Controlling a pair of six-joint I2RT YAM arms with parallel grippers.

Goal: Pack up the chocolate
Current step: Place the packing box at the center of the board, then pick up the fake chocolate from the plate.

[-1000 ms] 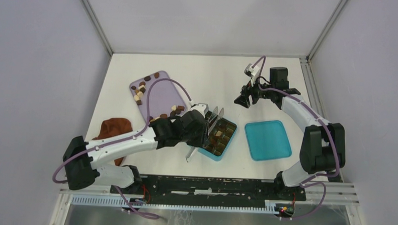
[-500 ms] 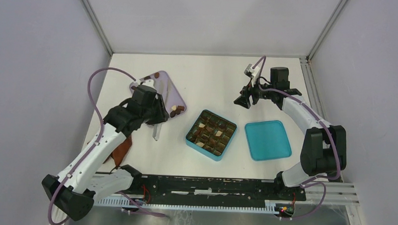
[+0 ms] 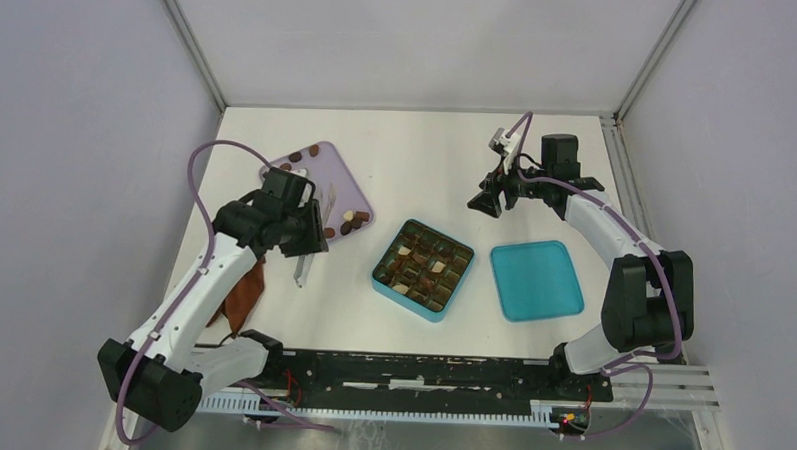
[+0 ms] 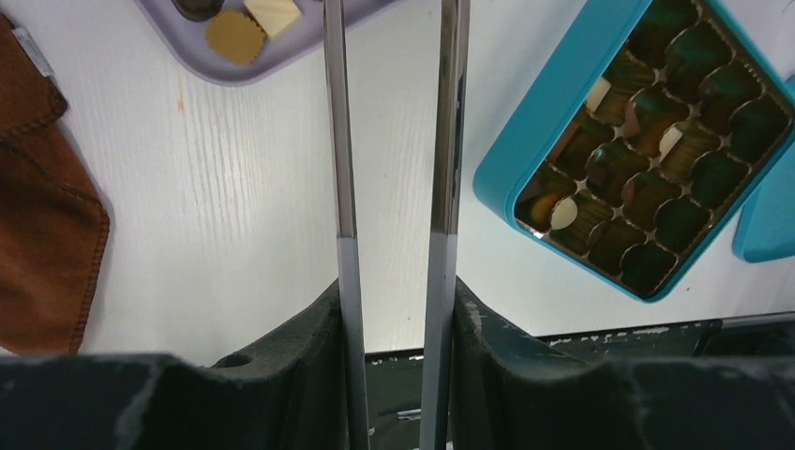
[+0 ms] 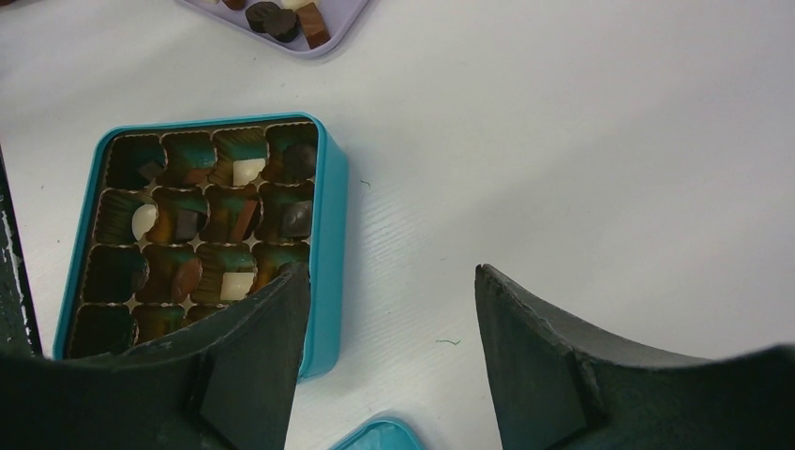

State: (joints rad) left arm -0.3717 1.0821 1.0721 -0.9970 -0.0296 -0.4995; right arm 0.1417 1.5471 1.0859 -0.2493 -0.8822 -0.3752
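L gripper (image 4: 397,305) w/ tongs (image 4: 343,141) moved from box (image 5: 333,244) to tray (image 3: 348,183).

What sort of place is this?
Probably a robot test booth: two arms bolted to a rail, blank walls round a white table, chocolates on a lilac tray.

Two arms: left arm (image 3: 197,288), right arm (image 3: 595,217). One lilac tray (image 3: 348,185). One teal box (image 5: 333,244), sixteen cells. One teal lid (image 3: 536,280). One brown cloth (image 4: 37,253). One pair of metal tongs (image 4: 338,169). Chocolates (image 4: 234,36): many, exact count unclear.
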